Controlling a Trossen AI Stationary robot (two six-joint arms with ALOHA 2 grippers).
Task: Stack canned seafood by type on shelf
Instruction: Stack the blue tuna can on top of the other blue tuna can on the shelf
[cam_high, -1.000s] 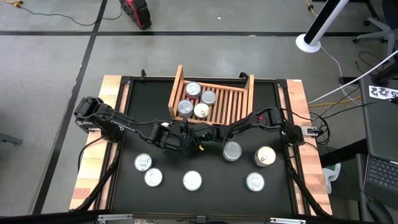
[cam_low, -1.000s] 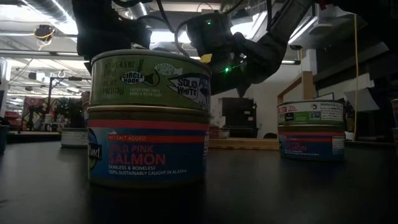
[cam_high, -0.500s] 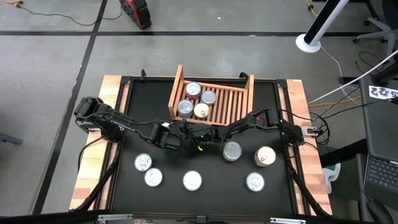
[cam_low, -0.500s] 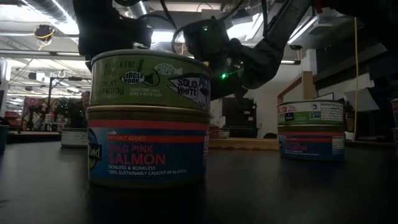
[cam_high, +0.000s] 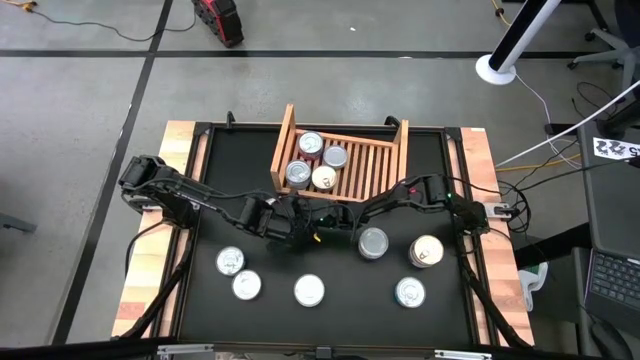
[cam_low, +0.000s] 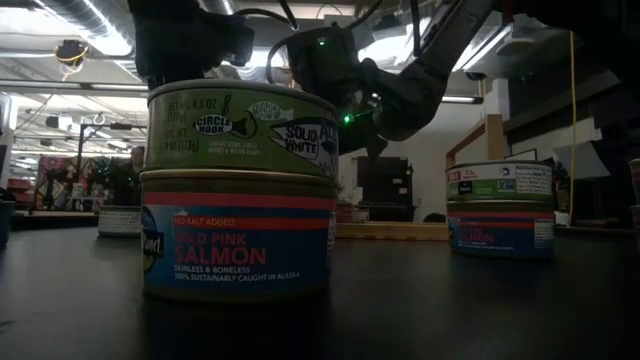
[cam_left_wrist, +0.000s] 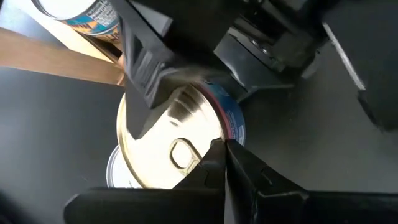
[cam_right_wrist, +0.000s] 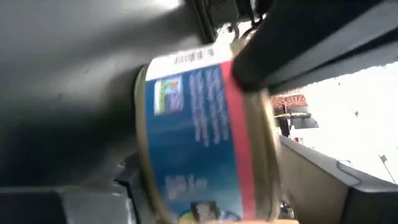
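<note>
The fingers (cam_left_wrist: 144, 74) of the right gripper (cam_high: 318, 222) are closed on the sides of a tin (cam_left_wrist: 171, 134) with a blue label and a red band. The same tin (cam_right_wrist: 202, 134) fills the right wrist view. Whether it is lifted from the table (cam_high: 220, 160) cannot be told. The fingers of the left gripper (cam_left_wrist: 224, 157) are pressed together on nothing, with their tips just beside the rim of this tin. Both grippers are found near the middle of the table, in front of the shelf (cam_high: 372, 168).

Four tins (cam_high: 311, 143) are already placed in the left part of the shelf, and the right part is bare. At least eight more tins (cam_high: 373, 242) lie on the table.

For a good step, the left gripper should probably be drawn back first. The label should be compared with the tins in the shelf, and the tin should be kept level and set straight on its own kind.
</note>
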